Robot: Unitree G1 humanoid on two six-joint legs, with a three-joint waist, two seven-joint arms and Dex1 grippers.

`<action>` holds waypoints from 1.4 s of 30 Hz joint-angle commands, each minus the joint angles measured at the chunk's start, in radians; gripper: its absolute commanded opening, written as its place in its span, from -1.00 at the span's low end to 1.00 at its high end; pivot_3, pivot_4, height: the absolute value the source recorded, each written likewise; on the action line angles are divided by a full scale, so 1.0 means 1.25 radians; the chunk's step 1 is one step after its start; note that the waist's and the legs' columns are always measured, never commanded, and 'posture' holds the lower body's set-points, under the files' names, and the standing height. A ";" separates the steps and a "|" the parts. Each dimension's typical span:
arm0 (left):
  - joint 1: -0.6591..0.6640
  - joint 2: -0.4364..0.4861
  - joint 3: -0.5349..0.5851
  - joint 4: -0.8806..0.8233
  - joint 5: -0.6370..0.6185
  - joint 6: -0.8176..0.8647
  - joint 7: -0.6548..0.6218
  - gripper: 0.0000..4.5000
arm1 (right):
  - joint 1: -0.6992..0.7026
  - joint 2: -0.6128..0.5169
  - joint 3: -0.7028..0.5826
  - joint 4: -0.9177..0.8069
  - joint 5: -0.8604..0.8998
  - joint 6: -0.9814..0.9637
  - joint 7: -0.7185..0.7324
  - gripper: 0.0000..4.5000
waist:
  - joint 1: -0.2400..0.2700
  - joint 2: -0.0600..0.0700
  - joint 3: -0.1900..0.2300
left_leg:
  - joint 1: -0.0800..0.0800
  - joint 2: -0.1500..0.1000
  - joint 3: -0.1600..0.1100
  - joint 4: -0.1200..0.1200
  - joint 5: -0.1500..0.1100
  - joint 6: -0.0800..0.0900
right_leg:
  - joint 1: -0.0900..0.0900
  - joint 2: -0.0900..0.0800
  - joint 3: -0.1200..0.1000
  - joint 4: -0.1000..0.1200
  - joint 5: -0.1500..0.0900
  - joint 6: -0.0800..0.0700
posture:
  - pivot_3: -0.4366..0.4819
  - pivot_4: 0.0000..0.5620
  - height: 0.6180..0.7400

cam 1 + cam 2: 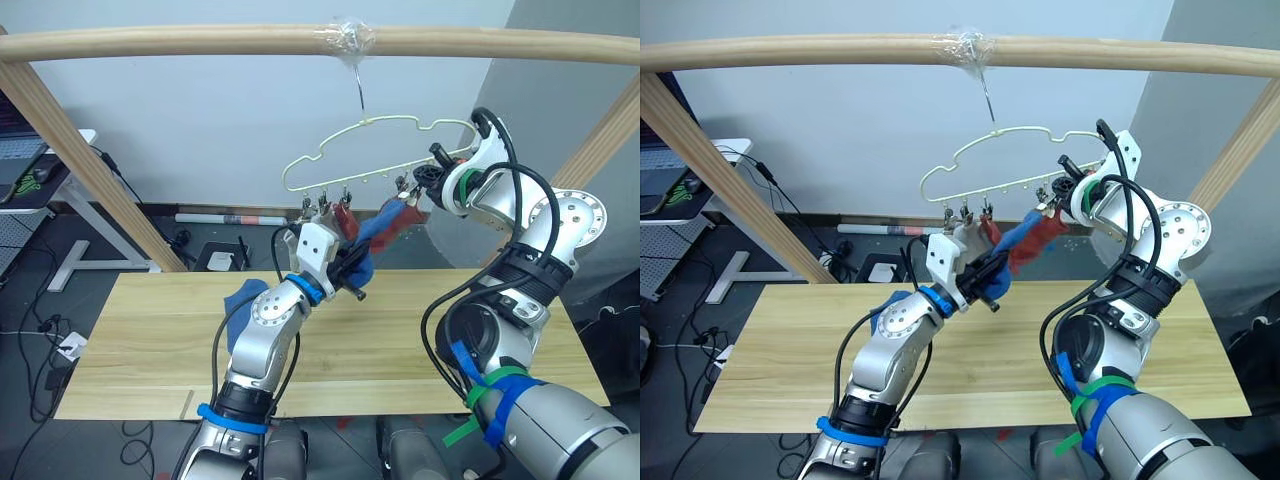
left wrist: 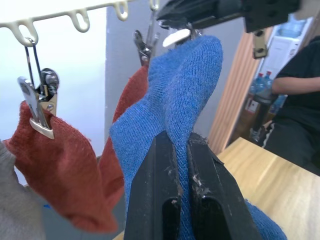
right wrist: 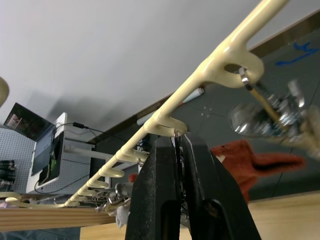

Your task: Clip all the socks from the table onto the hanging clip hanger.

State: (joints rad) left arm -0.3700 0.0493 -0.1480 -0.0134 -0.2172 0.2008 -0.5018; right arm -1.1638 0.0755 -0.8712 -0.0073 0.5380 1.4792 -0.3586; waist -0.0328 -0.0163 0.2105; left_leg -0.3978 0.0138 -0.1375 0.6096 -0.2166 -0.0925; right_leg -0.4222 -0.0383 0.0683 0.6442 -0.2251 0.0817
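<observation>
Gripped between the closed left fingers (image 2: 182, 165), the blue sock (image 1: 372, 232) reaches the clip squeezed by the right fingers (image 3: 181, 165) on the clip hanger (image 1: 380, 150) above the bench (image 1: 150, 330); releasing early could drop it.

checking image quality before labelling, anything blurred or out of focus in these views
Right wrist view: the metal clip near the lens is smeared and ghosted, while the clip hanger bar is sharp. Left wrist view: the blue sock knit is crisp; the person behind is soft. Left eye view: evenly lit, with a glint on the tape wrapping the pole.
</observation>
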 commanded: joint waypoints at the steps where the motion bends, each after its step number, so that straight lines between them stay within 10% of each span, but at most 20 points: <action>1: -0.030 -0.018 -0.008 0.008 0.010 -0.034 0.012 -0.98 | -0.015 0.008 -0.025 -0.046 -0.003 0.025 -0.023 -1.00 | 0.000 0.000 0.000 | 0.000 0.000 0.000 0.000 0.000 0.000 | 0.000 0.000 0.000 0.000 0.000 0.000 | -0.08 -0.42 1.00; 12: -0.045 -0.028 -0.012 0.024 0.014 -0.051 0.010 -0.98 | -0.031 0.027 -0.055 -0.062 -0.016 0.051 -0.025 -1.00 | -0.001 0.000 0.000 | 0.000 0.000 0.000 0.000 0.000 0.000 | 0.000 0.000 0.000 0.000 0.000 0.000 | -0.08 -0.42 1.00; 25: -0.065 -0.060 -0.026 0.034 -0.027 -0.009 -0.022 -1.00 | -0.046 0.024 -0.096 -0.128 0.075 0.108 0.011 1.00 | -0.019 0.000 0.000 | -0.001 0.000 0.000 0.000 0.000 0.000 | -0.001 0.000 0.000 0.000 0.000 0.000 | -0.12 -0.45 1.00; 36: -0.150 -0.127 0.079 0.158 -0.196 0.158 -0.040 -1.00 | 0.198 -0.272 0.144 -0.246 0.468 0.108 0.102 1.00 | -0.042 0.001 -0.001 | -0.001 0.000 0.001 0.000 0.000 0.000 | -0.001 0.000 0.001 0.000 -0.001 0.001 | -0.23 -0.51 1.00; 42: -0.161 -0.088 0.081 0.210 -0.194 0.169 -0.094 -0.28 | 0.316 -0.298 0.249 -0.363 0.419 0.062 0.122 1.00 | -0.058 0.004 -0.003 | 0.000 0.000 0.001 0.000 0.000 0.001 | -0.001 0.001 0.001 0.001 -0.002 0.004 | -0.26 -0.53 1.00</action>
State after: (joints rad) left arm -0.5600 -0.0686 -0.0545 0.2545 -0.4512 0.4148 -0.6005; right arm -0.7861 -0.2791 -0.6073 -0.3960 1.0783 1.5916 -0.2289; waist -0.1048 -0.0112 0.2073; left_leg -0.3974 0.0138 -0.1359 0.6101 -0.2165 -0.0913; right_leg -0.4233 -0.0374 0.0699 0.6449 -0.2279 0.0871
